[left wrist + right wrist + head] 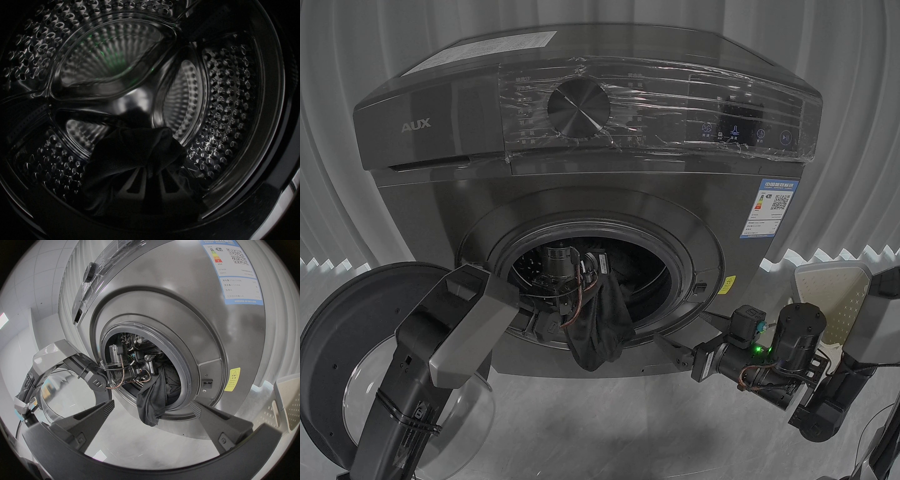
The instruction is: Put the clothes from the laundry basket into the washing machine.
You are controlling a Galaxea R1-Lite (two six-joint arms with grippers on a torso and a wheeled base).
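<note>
While the washing machine (600,194) stands with its door (337,350) swung wide, loading looks only partway done. Its drum (225,93) holds just one dark garment (600,325), half of it hanging over the opening's lower rim. The laundry basket (834,290) at the machine's right hides its contents. The left gripper (594,262) is inside the opening, at the garment; I cannot tell its grip. The right gripper (150,405) waits spread and empty.

Garment (131,150) masks L tool (147,175) jaws; basket (289,402) cropped.
</note>
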